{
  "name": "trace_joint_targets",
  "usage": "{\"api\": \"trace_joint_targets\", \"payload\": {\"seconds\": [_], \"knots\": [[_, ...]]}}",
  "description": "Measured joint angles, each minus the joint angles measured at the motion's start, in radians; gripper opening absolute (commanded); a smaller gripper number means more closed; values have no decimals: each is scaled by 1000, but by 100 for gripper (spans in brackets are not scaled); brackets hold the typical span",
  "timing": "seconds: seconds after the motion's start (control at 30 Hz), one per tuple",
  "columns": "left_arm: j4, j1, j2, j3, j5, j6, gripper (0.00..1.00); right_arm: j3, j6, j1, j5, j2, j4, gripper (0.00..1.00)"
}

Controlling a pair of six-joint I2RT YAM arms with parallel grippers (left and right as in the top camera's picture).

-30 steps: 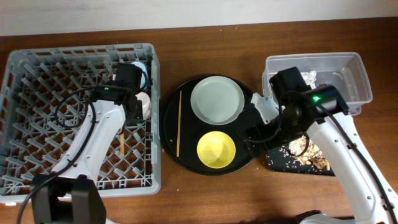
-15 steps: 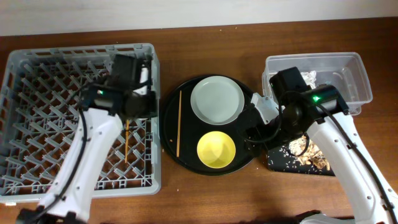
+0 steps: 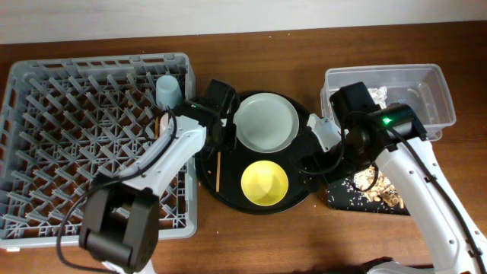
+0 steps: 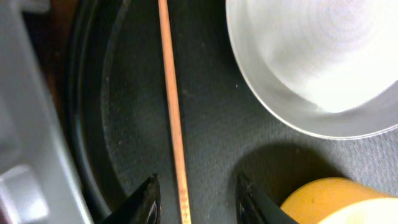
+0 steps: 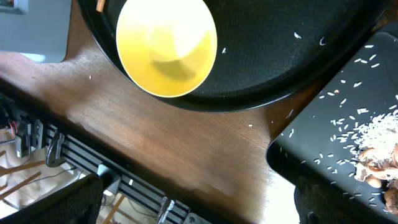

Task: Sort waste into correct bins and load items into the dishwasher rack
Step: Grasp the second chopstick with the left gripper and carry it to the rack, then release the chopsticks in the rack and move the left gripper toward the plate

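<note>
The left gripper [image 4: 198,199] hangs low over the left part of the round tray [image 3: 304,199]. Its fingers [image 4: 146,198] stand moderately apart, one on each side of a chopstick [image 4: 173,112] that lies flat on the tray, and they hold nothing. The chopstick runs lengthwise beside the tray's left rim. The plate [image 3: 265,122] lies just to its right and the yellow bowl [image 3: 264,183] sits near the plate, toward the front. The left arm crosses the right wall of the rack [image 3: 46,152] and hides some of its pegs. A blue cup [image 3: 168,90] stands in the rack's far right corner, and a short orange-brown piece of a second chopstick [image 3: 157,126] shows beside the arm.

The right gripper [image 3: 306,157] hovers over the round tray's right edge, between the bowl and the black tray [image 5: 311,155]. In the wrist view its fingers [image 5: 62,202] are dark blurs at the bottom corners, wide apart and empty. Brown scraps [image 5: 376,168] and white crumbs [image 5: 367,127] lie on the black tray. The napkin [image 3: 377,93] sits in the clear tub [image 3: 426,84] behind the right arm.
</note>
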Motion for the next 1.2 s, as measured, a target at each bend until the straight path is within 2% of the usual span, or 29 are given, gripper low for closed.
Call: {"api": "trace_joint_targets", "payload": {"seconds": [0.17,0.2,0.3,0.4,0.57,0.7,0.8,0.87,1.03,1.2], "knots": [[47,0,101,0,-20,-19,36,0,0,0,0,0,0,99],[54,0,128,0,-22,-23,28,0,0,0,0,0,0,99],[59,0,163,0,-29,-27,19,0,0,0,0,0,1,98],[65,0,164,0,-37,-31,0,0,0,0,0,0,0,99],[52,0,164,5,-41,-34,0,0,0,0,0,0,0,99],[-87,0,140,89,-53,-34,0,0,0,0,0,0,0,99],[-182,0,9,176,-159,-33,0,0,0,0,0,0,0,99],[-276,9,-104,200,-288,-33,0,0,0,0,0,0,-1,99],[-375,127,-129,187,-405,-21,1,0,0,0,0,0,0,99],[-356,287,-129,143,-314,93,2,0,0,0,0,0,0,99]]}}
